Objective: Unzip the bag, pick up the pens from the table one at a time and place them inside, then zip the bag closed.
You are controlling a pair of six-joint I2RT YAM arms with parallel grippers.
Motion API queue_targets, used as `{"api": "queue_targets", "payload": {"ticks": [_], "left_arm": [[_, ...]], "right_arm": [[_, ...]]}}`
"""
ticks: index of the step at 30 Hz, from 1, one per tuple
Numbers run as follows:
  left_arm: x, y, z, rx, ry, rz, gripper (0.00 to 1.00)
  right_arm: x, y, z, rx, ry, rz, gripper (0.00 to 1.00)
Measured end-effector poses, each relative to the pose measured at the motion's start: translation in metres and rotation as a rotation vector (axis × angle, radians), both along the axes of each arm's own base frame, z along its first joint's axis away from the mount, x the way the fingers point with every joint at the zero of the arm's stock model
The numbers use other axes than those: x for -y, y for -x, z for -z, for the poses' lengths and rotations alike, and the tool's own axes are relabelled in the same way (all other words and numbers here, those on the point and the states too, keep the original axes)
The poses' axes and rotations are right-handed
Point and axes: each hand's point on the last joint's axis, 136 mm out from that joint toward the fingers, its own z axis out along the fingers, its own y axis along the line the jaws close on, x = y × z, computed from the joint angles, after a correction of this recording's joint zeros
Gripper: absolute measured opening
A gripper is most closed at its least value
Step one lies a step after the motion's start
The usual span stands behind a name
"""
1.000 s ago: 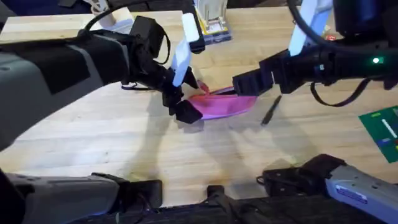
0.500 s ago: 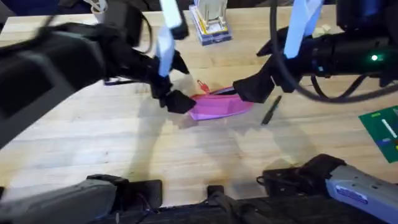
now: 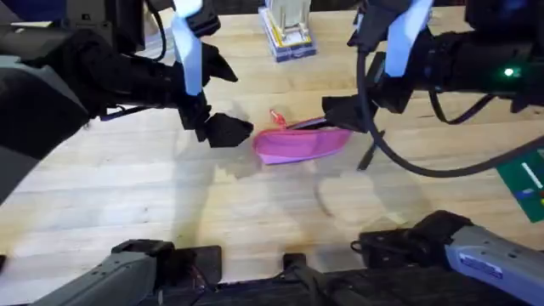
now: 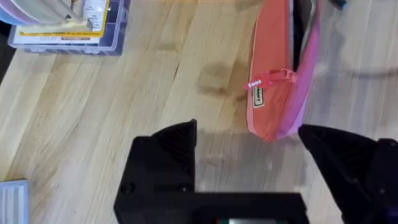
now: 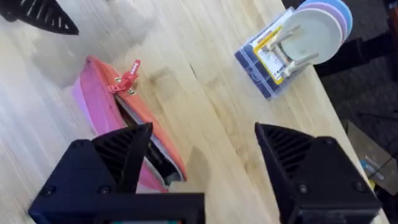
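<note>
Both jaws stand wide and empty: left gripper (image 4: 249, 162) just beside the soft pink bag (image 3: 302, 143), right gripper (image 5: 202, 155) over it. Slim black pen (image 3: 371, 151) lies beside the bag mid-table (image 3: 170, 195), pale planked wood. Farther, a clear box (image 3: 285, 38) near the far edge.

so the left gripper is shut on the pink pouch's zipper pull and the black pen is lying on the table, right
Not quite. The left gripper is open and apart from the pink pouch; its zipper pull lies free, as the left wrist view shows. The black pen does lie on the table.
</note>
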Motion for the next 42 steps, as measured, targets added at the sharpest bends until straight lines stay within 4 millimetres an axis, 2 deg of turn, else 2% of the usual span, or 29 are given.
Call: {"api": "queue_targets", "payload": {"ticks": [3, 5, 6, 7, 10, 11, 14, 15, 27, 35, 42], "left_arm": [[0.0, 0.0, 0.0, 0.0, 0.0, 0.0, 0.993], [0.0, 0.0, 0.0, 0.0, 0.0, 0.0, 0.993], [0.0, 0.0, 0.0, 0.001, 0.0, 0.0, 0.993], [0.0, 0.0, 0.0, -0.002, 0.0, 0.0, 0.994], [0.0, 0.001, 0.001, -0.008, -0.001, 0.0, 0.994], [0.0, 0.001, 0.001, -0.008, -0.001, 0.0, 0.994], [0.0, 0.001, 0.001, -0.007, -0.001, 0.0, 0.994], [0.0, 0.001, 0.001, -0.007, -0.001, 0.0, 0.993], [0.0, 0.001, 0.001, -0.008, -0.001, 0.0, 0.993], [0.0, 0.001, 0.001, -0.007, -0.001, 0.0, 0.993], [0.0, 0.001, 0.001, -0.008, -0.001, 0.0, 0.993]], "right_arm": [[-0.001, -0.001, -0.001, 0.009, 0.001, -0.009, 0.998], [-0.002, -0.001, -0.001, 0.01, 0.001, -0.014, 0.941], [-0.002, 0.0, -0.001, 0.01, 0.004, -0.016, 0.827], [0.0, 0.003, 0.003, -0.006, 0.015, -0.02, 0.469], [0.0, 0.005, 0.006, -0.023, 0.019, -0.022, 0.074], [0.0, 0.006, 0.006, -0.024, 0.019, -0.027, 0.044], [0.002, 0.02, 0.018, -0.098, 0.033, -0.043, 0.032], [0.002, 0.028, 0.027, -0.153, 0.044, -0.054, 0.032], [-0.01, 0.022, 0.085, -0.371, 0.114, -0.084, 0.03], [-0.019, 0.025, 0.099, -0.42, 0.132, -0.116, 0.031], [-0.021, 0.02, 0.114, -0.458, 0.148, -0.115, 0.032]]}}
